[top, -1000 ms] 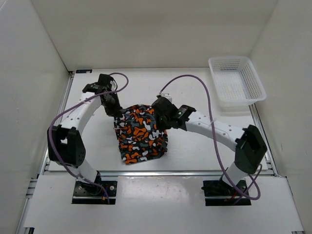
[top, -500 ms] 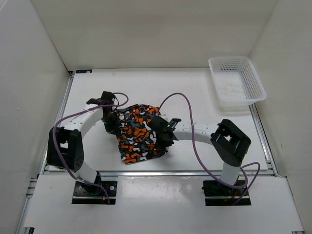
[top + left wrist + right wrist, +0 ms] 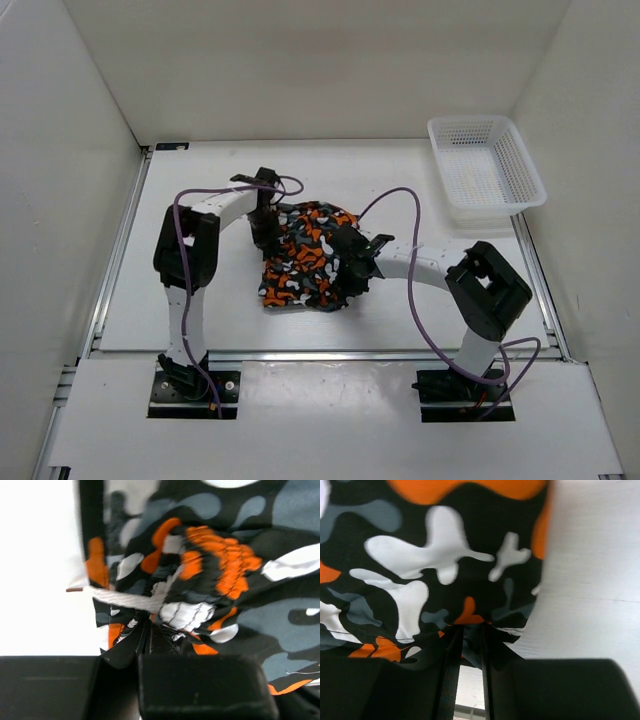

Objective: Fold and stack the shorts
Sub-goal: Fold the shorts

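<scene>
The shorts (image 3: 305,262) are lying bunched in the middle of the bench (image 3: 200,190), partly folded, with their long axis running from the far side toward the arms and leaning a little to the right at the far end. The left claw (image 3: 266,230) is pinching the cloth at its far left edge. In the left wrist view its fingers are closing tight on a gathered bit of fabric just beside the white drawstring (image 3: 125,599), so it seems to be gripping near the waistband. The right claw (image 3: 352,278) is gripping the opposite side at the near right edge, its fingers standing narrow with a thin hem of cloth caught between them. Each claw is thus sitting on its own side of the cloth, across the short axis from the other, with the shorts between them and the right claw a little nearer than the left. The next move probably depends on this: carrying both held edges the same way along the long axis would lay one half over the other. The white basket (image 3: 487,172) is sitting well apart at the far right corner, nothing visible in it.
</scene>
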Robot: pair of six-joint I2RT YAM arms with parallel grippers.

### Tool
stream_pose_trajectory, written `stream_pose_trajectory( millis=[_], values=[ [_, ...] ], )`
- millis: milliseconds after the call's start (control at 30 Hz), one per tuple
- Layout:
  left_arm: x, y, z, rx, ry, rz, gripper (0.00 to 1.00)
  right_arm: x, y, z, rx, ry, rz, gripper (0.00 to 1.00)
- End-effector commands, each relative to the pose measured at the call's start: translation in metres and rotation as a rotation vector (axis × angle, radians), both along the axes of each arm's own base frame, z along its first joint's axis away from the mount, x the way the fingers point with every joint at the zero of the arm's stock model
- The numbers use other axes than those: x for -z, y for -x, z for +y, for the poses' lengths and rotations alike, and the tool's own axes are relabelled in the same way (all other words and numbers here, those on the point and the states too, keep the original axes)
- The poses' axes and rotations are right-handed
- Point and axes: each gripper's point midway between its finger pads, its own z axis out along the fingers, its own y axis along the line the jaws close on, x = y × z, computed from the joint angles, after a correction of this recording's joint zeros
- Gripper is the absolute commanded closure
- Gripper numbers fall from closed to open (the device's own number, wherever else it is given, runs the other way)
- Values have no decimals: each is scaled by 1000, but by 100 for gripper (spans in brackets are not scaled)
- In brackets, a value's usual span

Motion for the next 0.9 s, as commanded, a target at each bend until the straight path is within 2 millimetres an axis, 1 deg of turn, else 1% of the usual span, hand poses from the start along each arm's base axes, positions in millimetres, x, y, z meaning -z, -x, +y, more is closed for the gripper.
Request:
stream_pose_trajectory(
  millis=[0, 33, 67, 100, 133, 167, 200, 233, 267, 300, 333, 367, 400, 433, 467, 500, 533, 567, 600, 667, 700, 733, 767, 800, 833, 867],
  values=[
    [5, -30, -24, 40, 14, -71, 90, 13, -6, -36, 63, 141, -9, 74],
    [-1, -37, -30, 49, 16, -74, 90, 8, -9, -34, 34, 137, -26, 72],
    [-7, -40, -30, 58, 7, -85, 90, -3, -15, -31, 18, 125, -61, 54],
    [-12, -41, -31, 66, -9, -93, 90, -12, -19, -33, 4, 130, -95, 42],
    [-30, -45, -31, 64, -8, -130, 90, -25, -27, -31, -25, 126, -144, 30],
    [-43, -44, -27, 70, -20, -148, 90, -47, -30, -35, -28, 112, -199, 15],
    [-58, -47, -21, 62, -46, -187, 88, -63, -35, -38, -29, 111, -242, 11],
    [-71, -46, -16, 58, -58, -210, 84, -95, -46, -45, -10, 118, -338, 7],
    [-103, -48, -9, 48, -51, -280, 77, -107, -44, -58, -6, 159, -357, 2],
    [-120, -43, -5, 44, -56, -299, 74, -120, -46, -67, 3, 184, -392, 0],
    [-135, -42, 5, 37, -61, -327, 70, -146, -49, -74, 23, 179, -451, 0],
    [-167, -39, 16, 8, -39, -398, 61, -157, -52, -95, 48, 248, -483, 0],
    [-179, -34, 21, 7, -26, -424, 52, -164, -50, -104, 54, 267, -502, 0],
    [-191, -26, 26, -2, -13, -442, 36, -183, -52, -119, 97, 257, -542, 0],
    [-212, -14, 37, -24, -1, -489, 25, -189, -50, -128, 90, 270, -548, 0],
    [-222, -7, 40, -26, 7, -514, 13, -196, -49, -138, 116, 276, -565, 0],
    [-230, 0, 45, -38, 22, -533, 11, -208, -47, -153, 151, 271, -592, 0],
    [-237, 7, 47, -40, 32, -563, 10, -210, -45, -164, 173, 290, -599, 0],
    [-251, 20, 55, -56, 46, -619, 10, -218, -38, -176, 194, 296, -611, 0],
    [-263, 31, 65, -99, 41, -687, 10, -223, -32, -193, 235, 315, -624, 0],
    [-269, 44, 73, -126, 45, -728, 10, -225, -26, -206, 272, 331, -631, 0],
    [-273, 50, 75, -141, 59, -751, 10, -228, -23, -210, 287, 329, -640, 0],
    [-277, 54, 78, -150, 55, -779, 10, -222, -20, -215, 292, 340, -630, 0],
    [-289, 61, 80, -168, 80, -825, 10, -221, -17, -218, 287, 339, -636, 0],
    [-291, 66, 81, -180, 89, -834, 10, -218, -16, -218, 284, 345, -630, 0],
    [-297, 67, 81, -182, 98, -858, 10, -216, -14, -220, 284, 345, -630, 0]
  ],
)
